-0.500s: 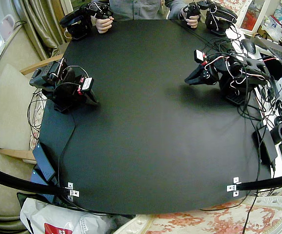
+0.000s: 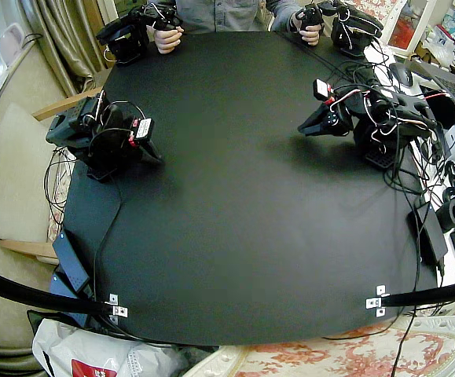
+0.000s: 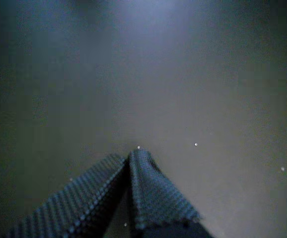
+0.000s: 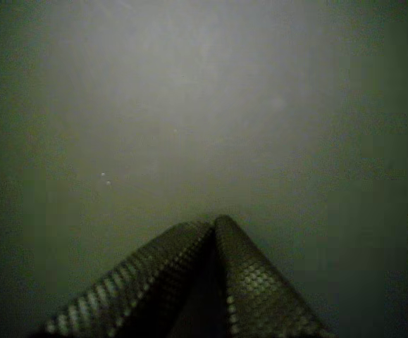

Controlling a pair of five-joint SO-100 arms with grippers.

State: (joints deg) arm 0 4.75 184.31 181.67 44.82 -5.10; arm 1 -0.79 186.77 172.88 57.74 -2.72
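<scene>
the left claw [image 2: 307, 127] hangs low over the black table [image 2: 243, 236] at about 2 o'clock, its long axis lying nearly flat and its tip pointing toward 8 o'clock. the right claw [image 2: 155, 155] sits at 9 o'clock near the table's edge, tip aimed toward 4 o'clock. both are pressed together and pinch nothing: in a wrist view the textured fingers [image 3: 153, 183] meet at their tips above bare table, and in a wrist view the other pair of fingers [image 4: 253, 282] does the same

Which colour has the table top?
The table top is plain black; fixed view shows it best.
</scene>
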